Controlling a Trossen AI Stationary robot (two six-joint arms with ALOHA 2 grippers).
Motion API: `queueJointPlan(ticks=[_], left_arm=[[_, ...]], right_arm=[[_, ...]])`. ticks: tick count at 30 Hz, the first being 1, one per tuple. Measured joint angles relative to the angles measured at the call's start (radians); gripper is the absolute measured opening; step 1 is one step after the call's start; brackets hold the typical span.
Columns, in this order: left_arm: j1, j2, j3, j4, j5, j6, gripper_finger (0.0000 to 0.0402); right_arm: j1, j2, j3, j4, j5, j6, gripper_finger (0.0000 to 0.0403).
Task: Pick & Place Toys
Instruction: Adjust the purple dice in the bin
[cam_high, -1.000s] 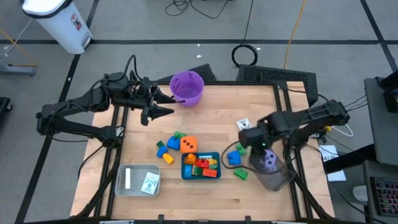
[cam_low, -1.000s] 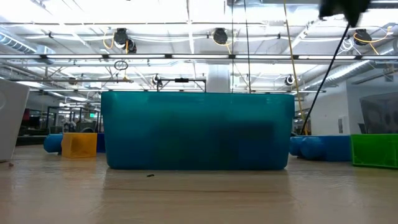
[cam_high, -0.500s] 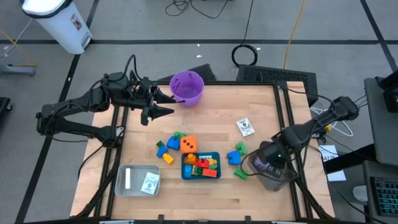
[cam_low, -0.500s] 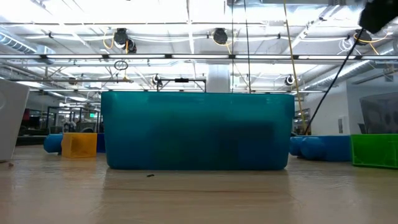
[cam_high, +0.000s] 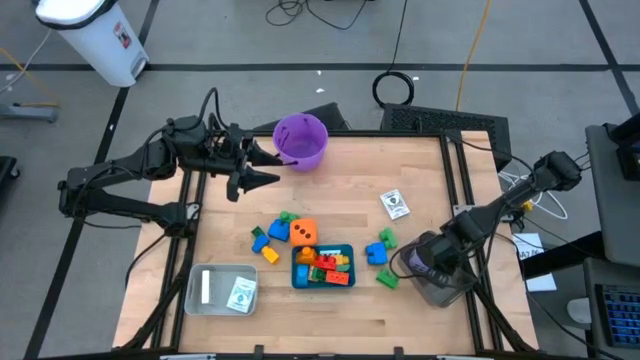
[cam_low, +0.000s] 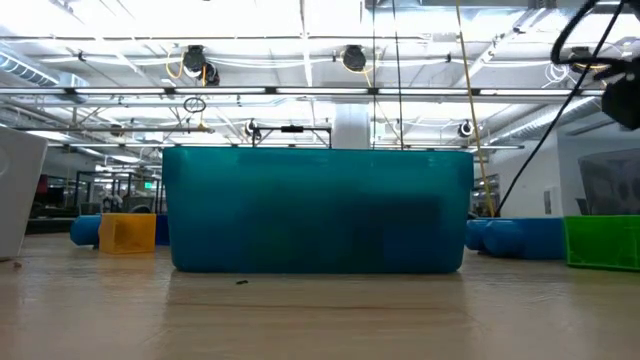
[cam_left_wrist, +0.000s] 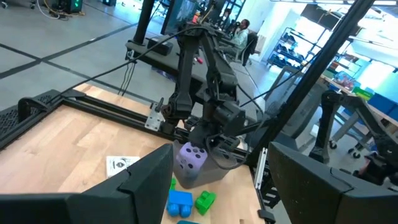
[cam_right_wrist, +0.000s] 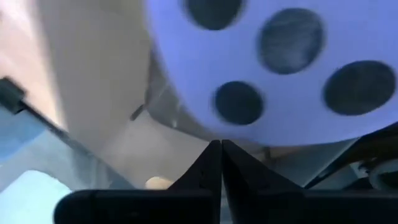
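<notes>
Hovering over the clear tray (cam_high: 440, 285), the right gripper (cam_high: 432, 262) is pressing its fingers together on nothing, the purple die (cam_left_wrist: 189, 160) lying just beneath it inside that tray. Judging from this, the drop looks finished, so the arm is best lifting straight up, clear of the tray's wall, before swinging toward the blue brick (cam_high: 376, 253) and green brick (cam_high: 387, 280) just beside the tray. The left gripper (cam_high: 262, 168) is waiting with jaws parted and empty, well away. A printed card (cam_high: 396, 205) is lying near the tray; its writing cannot be read.
</notes>
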Motion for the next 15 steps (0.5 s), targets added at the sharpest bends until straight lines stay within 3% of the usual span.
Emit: queueJointPlan(ticks=[15], left_arm=[[0.000, 0.000, 0.000, 0.000, -0.007, 0.009, 0.0269]], right_arm=[[-0.015, 0.000, -0.023, 0.207, 0.231, 0.029, 0.0001]])
